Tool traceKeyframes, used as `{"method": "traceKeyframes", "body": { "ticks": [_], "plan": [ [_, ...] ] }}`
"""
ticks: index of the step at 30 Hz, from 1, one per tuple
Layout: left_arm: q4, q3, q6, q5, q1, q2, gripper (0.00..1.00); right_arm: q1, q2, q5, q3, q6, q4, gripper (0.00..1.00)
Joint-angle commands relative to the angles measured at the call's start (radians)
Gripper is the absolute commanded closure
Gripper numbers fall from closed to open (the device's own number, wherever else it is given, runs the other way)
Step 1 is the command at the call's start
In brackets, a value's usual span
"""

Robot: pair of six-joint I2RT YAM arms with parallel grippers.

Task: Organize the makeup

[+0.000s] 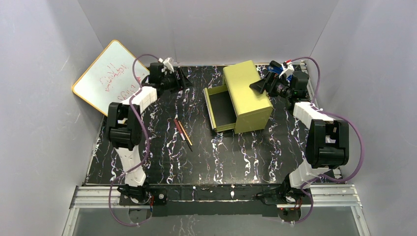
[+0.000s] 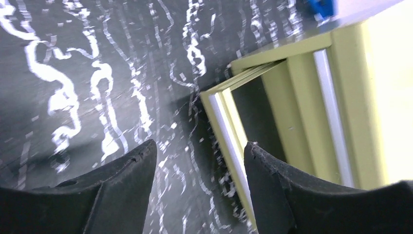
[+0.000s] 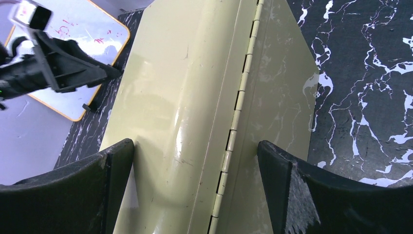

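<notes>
Left gripper point(image 1: 184, 78) gapes at the box's point(image 1: 248, 93) ten o'clock, right gripper point(image 1: 257, 87) gapes over it, pencils point(image 1: 182, 132) at eight.

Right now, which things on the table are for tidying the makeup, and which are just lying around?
For the job:
two thin pencil sticks
yellow-green drawer box, its drawer open

Just lying about:
yellow-rimmed whiteboard

I can see no other makeup.

red marker scrawl on whiteboard point(image 1: 109, 74), too blurry to read, no legible txt
</notes>
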Motion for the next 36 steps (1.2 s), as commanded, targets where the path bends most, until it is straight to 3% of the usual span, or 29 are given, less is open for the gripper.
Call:
{"method": "traceKeyframes", "body": {
  "ticks": [1, 8, 15, 20, 29, 36],
  "plan": [
    [-0.592, 0.055, 0.358, -0.273, -0.022, -0.129, 0.38, 0.006, 0.086, 0.031, -0.061, -0.105, -0.227, 0.0],
    [-0.692, -0.109, 0.399, -0.456, -0.025, -0.263, 0.37, 0.005, 0.078, 0.028, -0.07, -0.103, -0.219, 0.0],
    [-0.715, -0.337, 0.393, -0.54, -0.031, -0.403, 0.57, 0.005, 0.077, 0.026, -0.073, -0.1, -0.216, 0.0],
    [-0.703, -0.428, 0.375, -0.556, -0.032, -0.445, 0.57, 0.006, 0.078, 0.023, -0.073, -0.099, -0.213, 0.0],
    [-0.601, -0.456, 0.264, -0.455, -0.064, -0.495, 0.52, 0.007, 0.077, 0.023, -0.077, -0.101, -0.213, 0.0],
    [-0.551, -0.436, 0.214, -0.473, -0.129, -0.46, 0.52, 0.006, 0.075, 0.024, -0.077, -0.103, -0.216, 0.0]
  ]
}}
